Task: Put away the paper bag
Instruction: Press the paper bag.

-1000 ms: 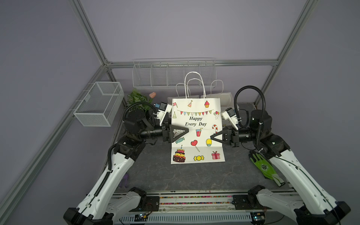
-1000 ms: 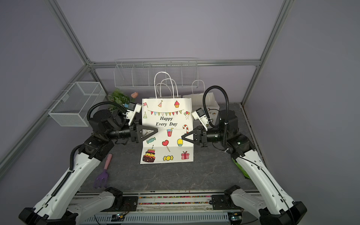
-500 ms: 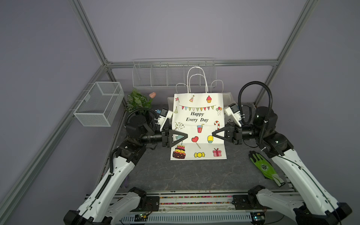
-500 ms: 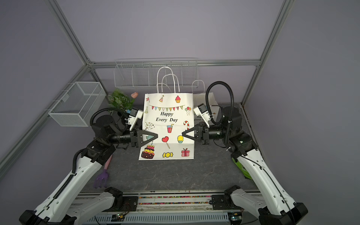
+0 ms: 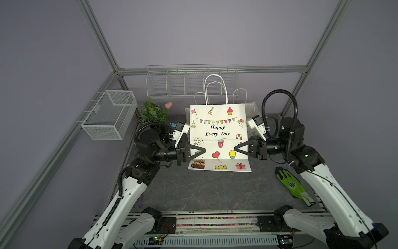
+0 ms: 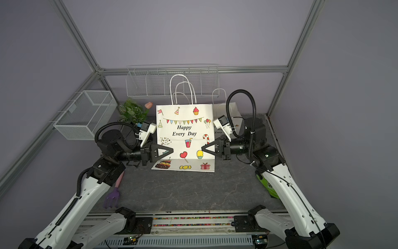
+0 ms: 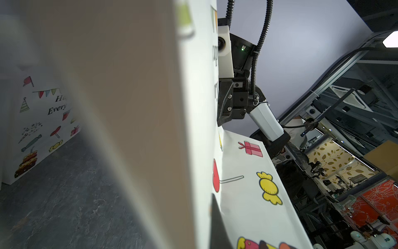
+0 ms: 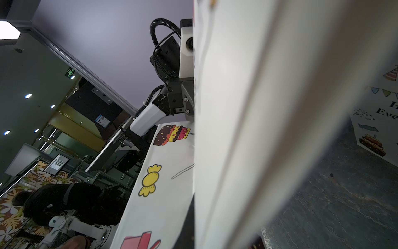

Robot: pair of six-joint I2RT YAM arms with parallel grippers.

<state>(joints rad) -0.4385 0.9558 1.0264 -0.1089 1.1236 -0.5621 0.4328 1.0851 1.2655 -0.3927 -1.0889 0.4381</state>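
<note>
In both top views the paper bag (image 5: pixel 217 133) stands at frame centre, its bottom flap creased forward. The left gripper (image 5: pixel 203 150) and right gripper (image 5: pixel 235 148) each pinch a side edge, probably to flatten it. The table (image 5: pixel 215 189) is dark and stone-patterned, a wire rack (image 5: pixel 172 86) hangs above centre, and the walls are purple.

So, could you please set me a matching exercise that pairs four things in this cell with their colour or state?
Things:
1. paper bag
2. glove
3. toy rake
4. basket

Descriptions:
A. purple head, pink handle
B. white wire mesh
C. green
D. standing upright, printed with party drawings

Pairs: 1-D, 2-C, 3-A, 4-B
</note>
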